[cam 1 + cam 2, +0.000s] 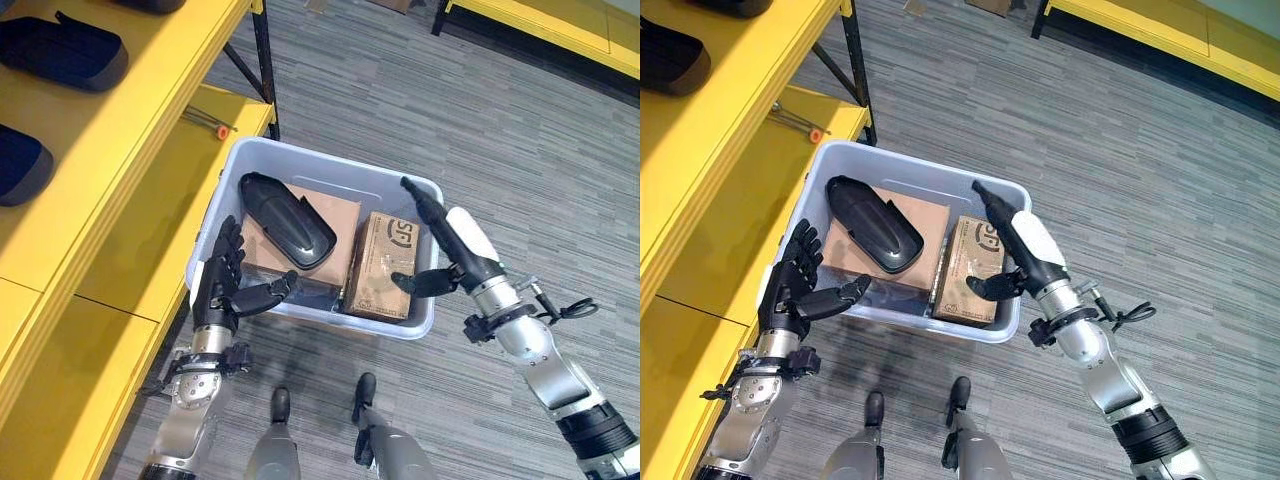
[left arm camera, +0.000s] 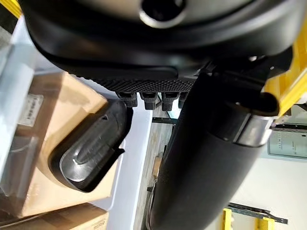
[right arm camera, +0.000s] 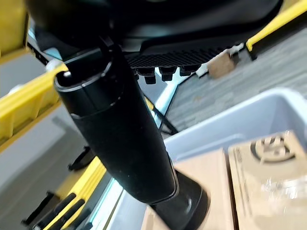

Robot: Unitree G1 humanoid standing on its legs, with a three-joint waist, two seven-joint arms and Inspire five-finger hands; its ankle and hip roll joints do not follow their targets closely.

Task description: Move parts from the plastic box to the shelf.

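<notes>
A pale plastic box (image 1: pixel 420 195) stands on the floor beside the yellow shelf (image 1: pixel 110 190). Inside it a black moulded part (image 1: pixel 285 220) lies on a flat cardboard carton (image 1: pixel 335 215), next to a smaller brown carton (image 1: pixel 385 262). My left hand (image 1: pixel 220 285) is at the box's left near corner, fingers straight, thumb reaching over the wall toward the inside. My right hand (image 1: pixel 450 245) is over the box's right wall, fingers straight along the rim and thumb pointing at the smaller carton. Neither hand holds anything. The black part (image 2: pixel 91 148) appears past the left hand's fingers.
Dark padded parts (image 1: pixel 60 50) lie on the shelf's upper level at the far left. A small orange-tipped tool (image 1: pixel 210 125) lies on the lower shelf level behind the box. Another yellow rack (image 1: pixel 560 25) stands at the back right. Grey carpet surrounds the box.
</notes>
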